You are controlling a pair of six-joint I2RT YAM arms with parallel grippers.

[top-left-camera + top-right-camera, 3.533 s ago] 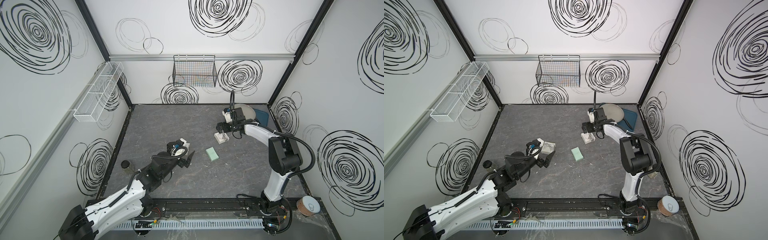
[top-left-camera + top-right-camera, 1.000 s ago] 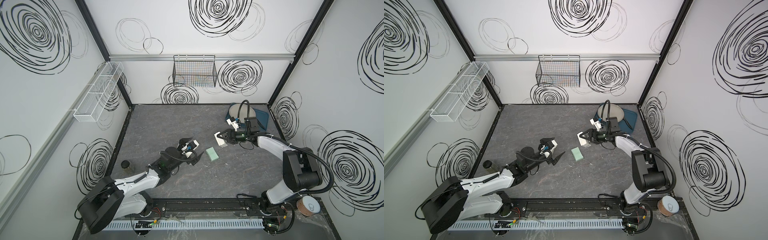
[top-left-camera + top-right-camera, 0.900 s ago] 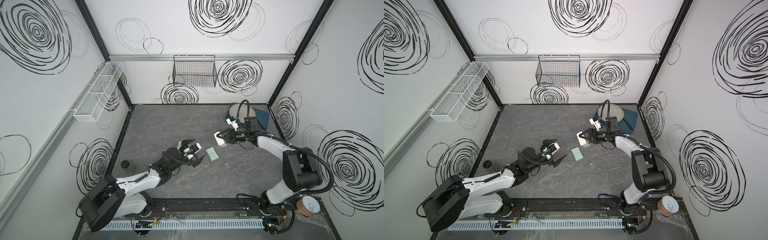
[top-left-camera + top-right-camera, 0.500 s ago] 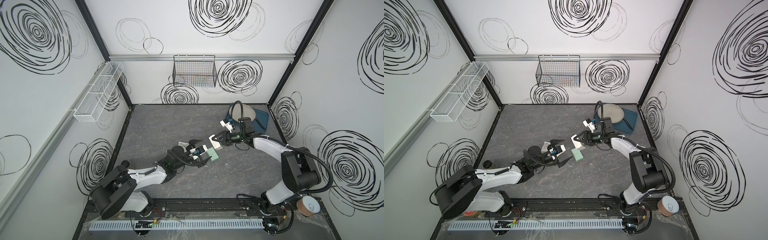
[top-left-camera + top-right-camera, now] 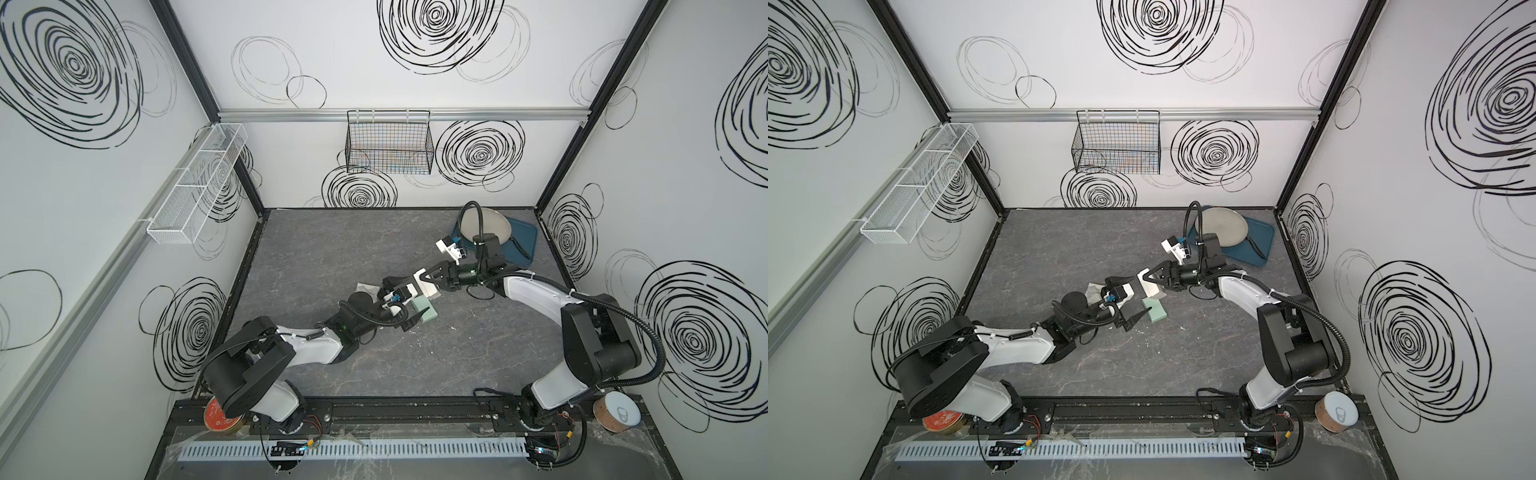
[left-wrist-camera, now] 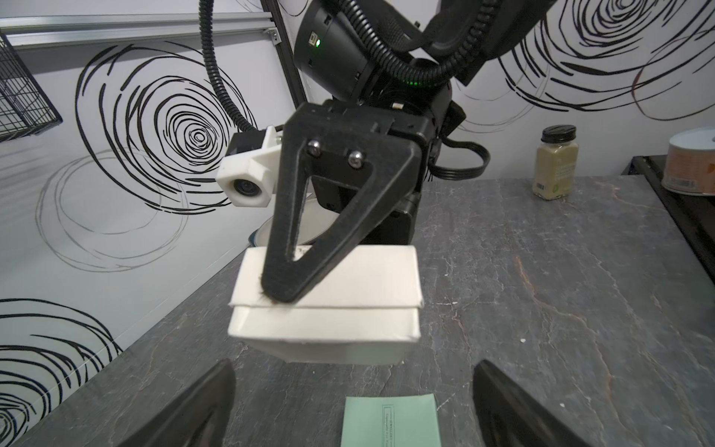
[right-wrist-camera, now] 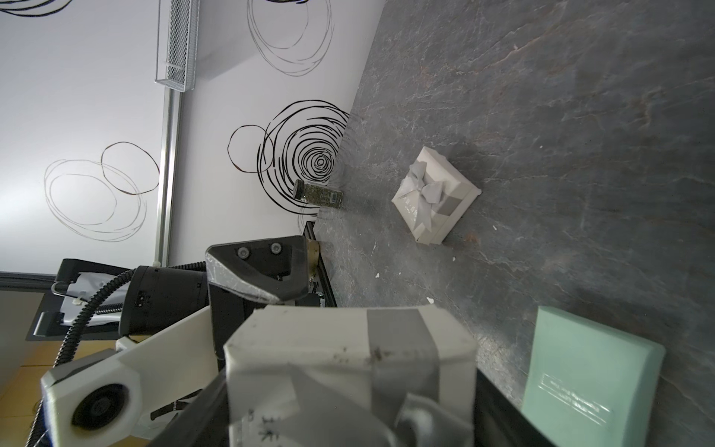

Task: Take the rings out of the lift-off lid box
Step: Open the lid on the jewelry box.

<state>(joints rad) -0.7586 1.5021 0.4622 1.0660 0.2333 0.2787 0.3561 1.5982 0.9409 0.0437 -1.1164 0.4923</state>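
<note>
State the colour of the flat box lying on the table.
The flat box is mint green, clearest in the right wrist view.

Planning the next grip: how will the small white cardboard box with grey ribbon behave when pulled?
Probably light and stiff: the white cardboard box shows crisp edges in the right gripper. A seam runs below the clamped upper part, so the lower part may slide out if tugged. Matte card, so likely not slippery.

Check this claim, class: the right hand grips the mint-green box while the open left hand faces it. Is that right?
Not quite. The right hand grips the white ribboned box, not the mint-green box, which lies flat on the table. The left wrist view shows this. The rest stands: the left hand is open and faces the held box.
</note>
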